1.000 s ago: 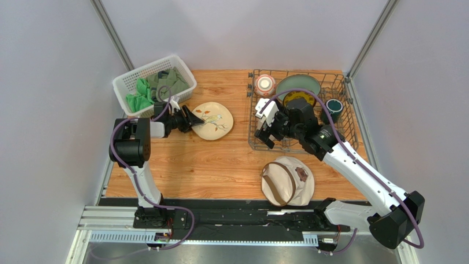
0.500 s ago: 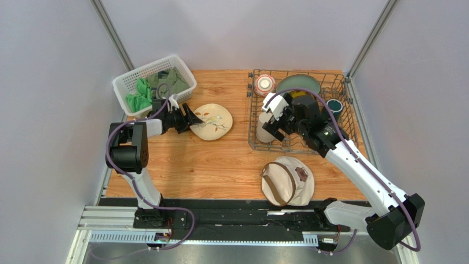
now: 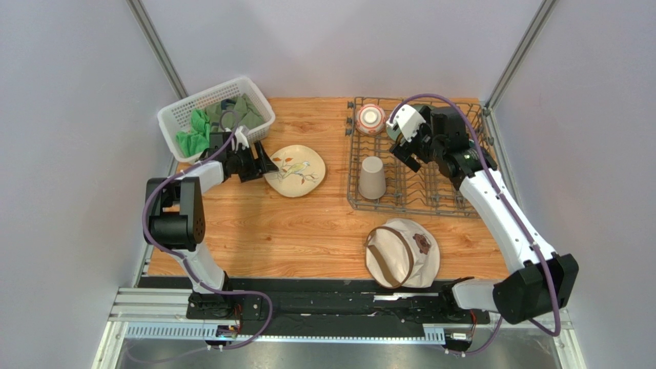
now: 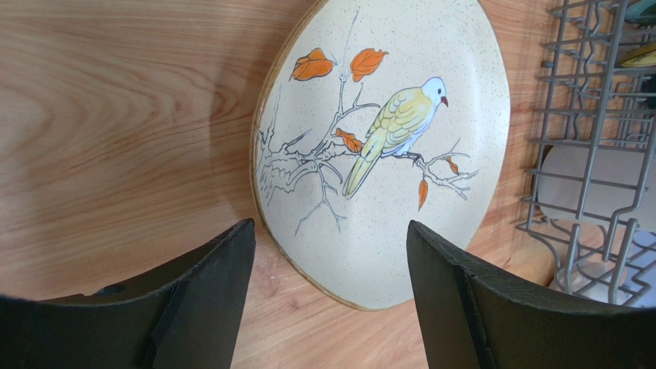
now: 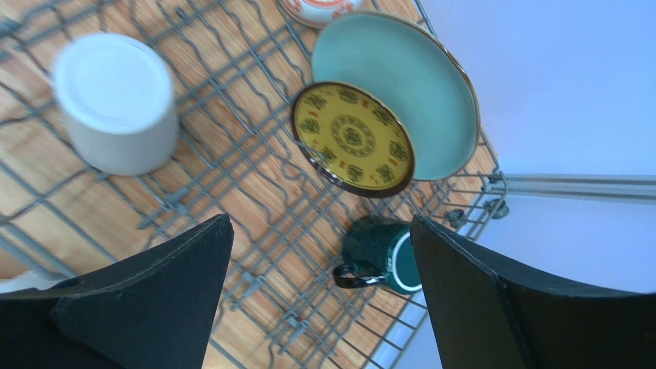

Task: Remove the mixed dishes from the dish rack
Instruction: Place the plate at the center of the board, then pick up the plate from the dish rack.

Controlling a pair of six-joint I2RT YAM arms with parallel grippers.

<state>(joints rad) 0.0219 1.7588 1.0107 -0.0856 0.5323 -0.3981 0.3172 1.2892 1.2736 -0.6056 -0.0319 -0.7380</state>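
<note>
From above, my left gripper point(image 3: 262, 162) has its two fingers spread apart and holds nothing. The cream plate with bird drawing point(image 3: 296, 171) lies flat on the table point(image 3: 262, 223), just past my left fingertips. The white basket point(image 3: 215, 115) sits behind that gripper. My right gripper point(image 3: 408, 154) hangs over the dish rack point(image 3: 350, 184), fingers apart too. The beige tumbler point(image 3: 373, 177) stands upside down in the rack, off to that gripper's side nearest my other arm. The red-orange-and-white patterned bowl point(image 3: 370, 118) sits in the far corner of the rack on that same side. The round hat point(image 3: 400, 252) lies on the table outside the rack (it is not a dish).

From my left wrist, the left gripper point(image 4: 329, 231) is wide apart with nothing between the fingers. The bird plate point(image 4: 385, 154) lies right in front of them; I cannot tell if it touches a finger. The rack point(image 4: 585, 154) is beyond the plate.

From my right wrist, the right gripper point(image 5: 321, 227) is spread wide and empty. Below it are the rack wires point(image 5: 493, 184). The tumbler point(image 5: 115, 100) stands bottom up. The small dark yellow-patterned plate point(image 5: 353, 138) leans against the pale green plate point(image 5: 416, 84). The dark green mug point(image 5: 381, 265) lies on its side, between my fingertips in this view. The bowl point(image 5: 319, 8) peeks in at the top edge.
</note>
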